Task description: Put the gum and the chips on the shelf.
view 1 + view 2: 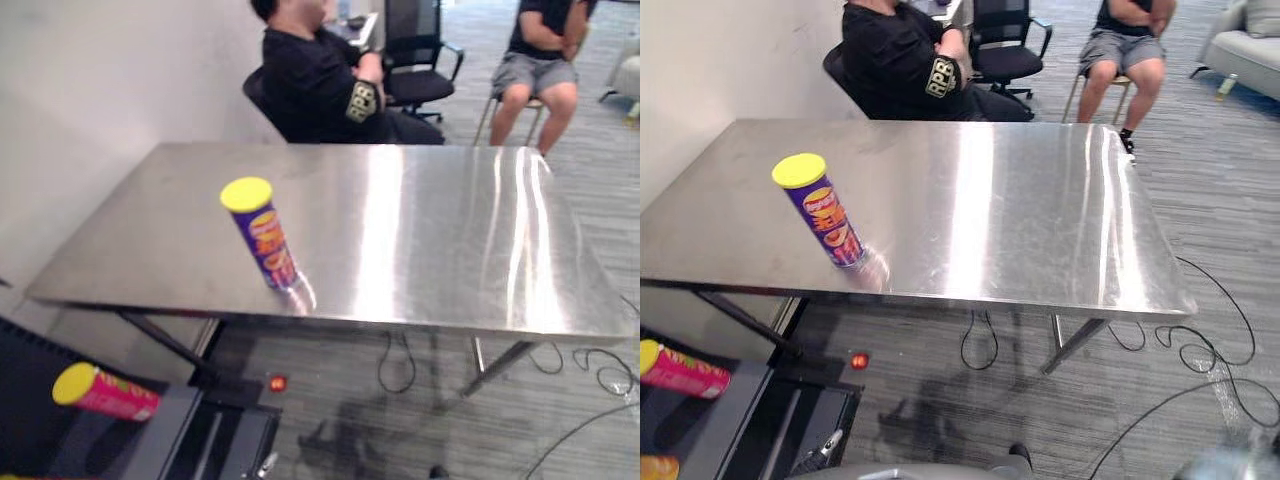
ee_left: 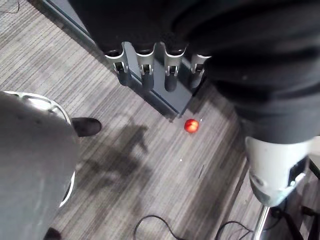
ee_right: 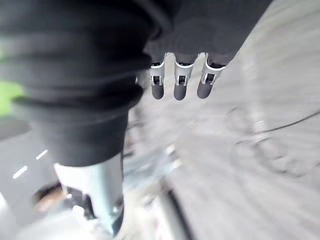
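Ana: Closest to the head camera sits the dark grey shelf unit (image 1: 175, 432), on the floor below the near left corner of the brushed steel table (image 1: 430, 230). What lies on it?

Ben: A pink cylindrical tube with a yellow cap (image 1: 100, 392), upright, and an orange item partly in view. The tube may be the gum, but that is a guess, since its label cannot be read. Standing upright, it could topple.

Ana: And the chips?

Ben: The tall purple chips can with a yellow lid (image 1: 262, 236) stands on the table, close to the near edge and toward its left end. It is not yet on the shelf. That spot looks easy to reach from the robot's side of the table.

Ana: Does either hand grip anything?

Ben: No. The left hand (image 2: 146, 72) hangs below table height over the grey carpet, fingers loosely extended and empty. It is near the shelf's corner and a small red round object (image 2: 191, 125) on the floor under the table's near edge. The right hand (image 3: 181, 82) dangles too, fingers relaxed, nothing in it. Both seem parked low because no grasp has begun.

Ana: Who is beyond the table?

Ben: A seated person in black (image 1: 320, 80) and another in grey shorts (image 1: 535, 60) sit at the far side. A black office chair (image 1: 415, 70) stands between them, and all are well apart from the can.
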You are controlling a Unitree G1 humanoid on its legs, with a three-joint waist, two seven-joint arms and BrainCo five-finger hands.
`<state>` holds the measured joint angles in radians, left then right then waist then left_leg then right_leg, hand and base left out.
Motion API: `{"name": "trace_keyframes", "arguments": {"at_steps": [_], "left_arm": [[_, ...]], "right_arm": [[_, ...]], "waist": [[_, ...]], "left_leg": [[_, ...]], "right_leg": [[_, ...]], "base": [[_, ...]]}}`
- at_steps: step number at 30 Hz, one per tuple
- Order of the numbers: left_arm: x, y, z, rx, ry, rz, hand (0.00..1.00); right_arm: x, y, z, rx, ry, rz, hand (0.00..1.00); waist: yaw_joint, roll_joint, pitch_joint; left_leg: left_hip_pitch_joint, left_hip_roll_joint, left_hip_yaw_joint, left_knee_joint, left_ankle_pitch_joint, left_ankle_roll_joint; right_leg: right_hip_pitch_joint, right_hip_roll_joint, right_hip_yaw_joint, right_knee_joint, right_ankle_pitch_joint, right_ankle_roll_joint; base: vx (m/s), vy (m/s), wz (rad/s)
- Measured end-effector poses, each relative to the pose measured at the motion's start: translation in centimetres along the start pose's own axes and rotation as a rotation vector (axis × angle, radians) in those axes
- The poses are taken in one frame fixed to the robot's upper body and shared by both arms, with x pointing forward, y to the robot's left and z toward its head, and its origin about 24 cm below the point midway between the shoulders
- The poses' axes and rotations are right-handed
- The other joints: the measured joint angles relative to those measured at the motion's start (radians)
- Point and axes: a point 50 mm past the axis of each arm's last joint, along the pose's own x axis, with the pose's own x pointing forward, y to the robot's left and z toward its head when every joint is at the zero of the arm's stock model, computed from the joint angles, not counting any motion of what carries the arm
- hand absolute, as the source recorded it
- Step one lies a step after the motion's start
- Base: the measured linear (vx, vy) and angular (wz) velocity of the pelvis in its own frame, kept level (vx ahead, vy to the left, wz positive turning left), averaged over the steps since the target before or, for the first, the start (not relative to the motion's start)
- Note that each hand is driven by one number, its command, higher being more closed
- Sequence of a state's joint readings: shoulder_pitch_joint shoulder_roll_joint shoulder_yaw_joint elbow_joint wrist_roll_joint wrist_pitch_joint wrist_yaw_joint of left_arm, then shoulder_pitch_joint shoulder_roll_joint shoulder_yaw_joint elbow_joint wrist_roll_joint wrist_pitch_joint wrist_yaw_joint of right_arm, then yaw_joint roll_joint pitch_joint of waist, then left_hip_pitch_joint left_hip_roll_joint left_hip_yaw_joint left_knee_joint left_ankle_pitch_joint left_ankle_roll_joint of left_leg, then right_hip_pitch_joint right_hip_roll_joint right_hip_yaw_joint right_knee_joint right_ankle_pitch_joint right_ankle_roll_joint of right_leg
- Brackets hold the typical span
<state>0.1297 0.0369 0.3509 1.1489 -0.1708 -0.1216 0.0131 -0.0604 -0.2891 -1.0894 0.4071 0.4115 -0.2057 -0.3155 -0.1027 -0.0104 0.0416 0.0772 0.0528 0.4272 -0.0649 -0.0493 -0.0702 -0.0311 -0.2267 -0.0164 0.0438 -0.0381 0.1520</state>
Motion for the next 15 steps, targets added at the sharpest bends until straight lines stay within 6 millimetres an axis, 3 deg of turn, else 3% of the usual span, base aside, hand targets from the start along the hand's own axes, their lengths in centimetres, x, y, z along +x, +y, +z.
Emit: {"name": "trace_keyframes", "arguments": {"at_steps": [1, 4, 7, 10, 15], "left_arm": [[0.0, -0.2, 0.2, 0.019, -0.006, -0.008, 0.00], [0.1, -0.1, 0.8, 0.071, -0.026, -0.015, 0.00], [0.1, -0.4, 0.7, 0.091, -0.021, -0.028, 0.00], [0.1, -0.9, 0.6, 0.157, -0.012, -0.070, 0.00], [0.2, -1.6, 1.3, 0.188, -0.040, -0.114, 0.00]], "right_arm": [[0.2, 1.1, 1.7, -0.001, -0.094, 0.013, 0.00], [-0.1, 3.2, 2.3, -0.011, -0.147, 0.020, 0.00], [-1.5, 6.7, 3.7, -0.002, -0.217, 0.185, 0.00], [-4.7, 12.3, 5.1, -0.030, -0.307, 0.543, 0.00], [-10.1, 18.2, 4.2, -0.122, -0.309, 1.059, 0.00]], "waist": [[0.004, -0.012, -0.003], [0.022, -0.034, -0.012], [0.024, -0.031, -0.014], [0.029, -0.016, -0.018], [0.066, -0.023, -0.015]], "left_leg": [[-0.004, 0.002, -0.005, 0.005, 0.001, -0.001], [-0.009, 0.006, -0.024, 0.001, 0.003, -0.004], [-0.019, -0.003, -0.032, -0.004, 0.012, -0.001], [-0.028, -0.009, -0.055, -0.003, 0.015, 0.004], [-0.045, -0.005, -0.084, -0.002, 0.022, 0.005]], "right_leg": [[0.000, 0.003, -0.002, -0.003, 0.000, 0.000], [-0.001, 0.010, -0.008, -0.014, 0.000, 0.000], [-0.002, 0.001, -0.025, -0.029, 0.000, 0.001], [0.003, -0.004, -0.042, -0.039, 0.005, 0.009], [0.008, -0.003, -0.079, -0.045, 0.009, 0.013]], "base": [[-0.04, -0.058, -0.05], [-0.04, -0.065, -0.02], [-0.03, -0.024, 0.07], [0.00, -0.022, 0.13], [0.01, -0.037, 0.19]]}}
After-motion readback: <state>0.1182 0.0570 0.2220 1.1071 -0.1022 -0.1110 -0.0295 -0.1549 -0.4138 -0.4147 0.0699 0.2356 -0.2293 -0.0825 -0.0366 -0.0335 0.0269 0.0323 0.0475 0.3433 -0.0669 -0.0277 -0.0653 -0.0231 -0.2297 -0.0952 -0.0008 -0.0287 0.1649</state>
